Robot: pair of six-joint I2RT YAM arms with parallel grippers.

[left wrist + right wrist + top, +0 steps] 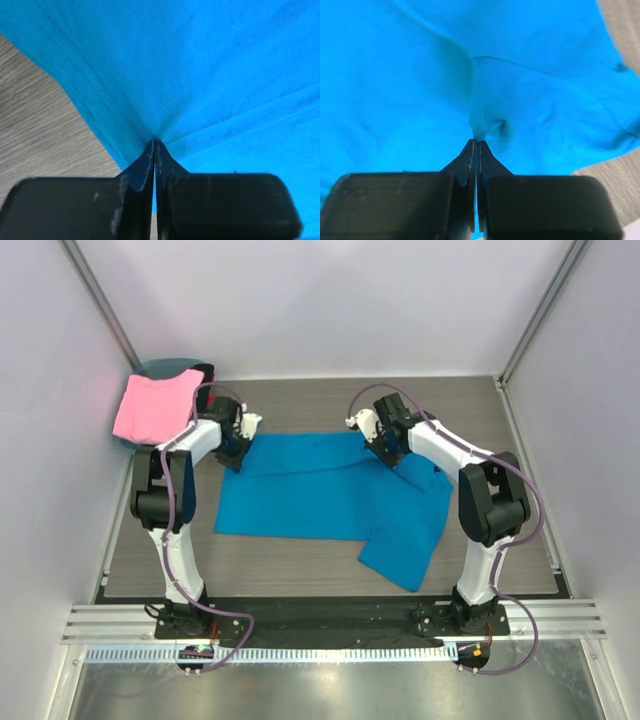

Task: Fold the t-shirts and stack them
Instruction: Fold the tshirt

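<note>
A blue t-shirt [320, 495] lies spread on the wooden table, one sleeve pointing to the near right. My left gripper [240, 453] is shut on the shirt's far left edge; the wrist view shows the cloth [200, 75] pinched at the fingertips [155, 145]. My right gripper [385, 452] is shut on the shirt's far right part; its wrist view shows the cloth [420, 90] bunched at the fingertips [477, 142]. A folded pink t-shirt [152, 405] lies at the far left on a dark round thing.
The wooden table top [300, 405] shows beyond the shirt and at the near left [160, 565]. White walls enclose the cell on three sides. A dark round stand [175, 368] holds the pink shirt at the far left corner.
</note>
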